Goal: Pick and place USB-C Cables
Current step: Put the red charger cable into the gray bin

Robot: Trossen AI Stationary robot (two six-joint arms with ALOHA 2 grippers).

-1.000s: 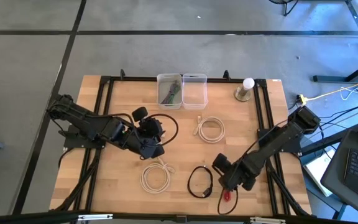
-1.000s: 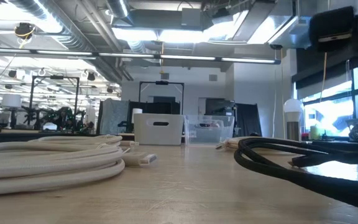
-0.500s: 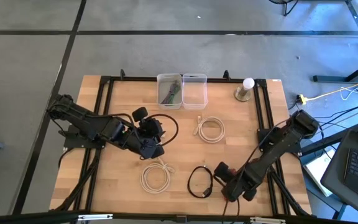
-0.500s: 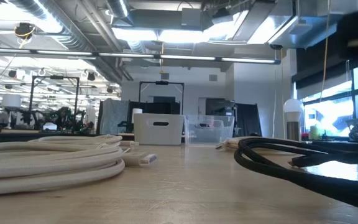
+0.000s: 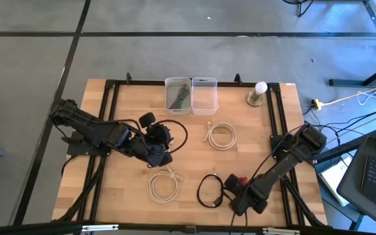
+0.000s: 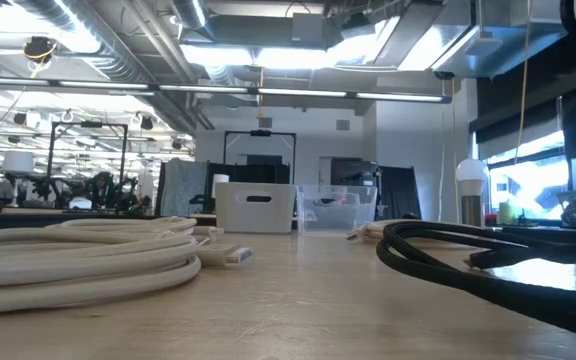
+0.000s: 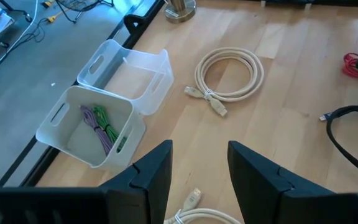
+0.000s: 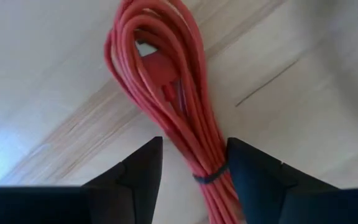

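The right tool [image 8: 188,171] hangs open astride the red USB-C cable bundle [image 8: 166,81] near the surface's [image 5: 123,183] front right edge. It should drop squarely over the tie, then close. The left tool [image 7: 197,168] waits open mid-surface.

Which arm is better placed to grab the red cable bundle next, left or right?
Right. The right gripper hangs directly over the red folded cable bundle at the table's near edge, jaws open on either side of it. The left gripper waits mid-table, open, facing the two clear bins, well away from that bundle.
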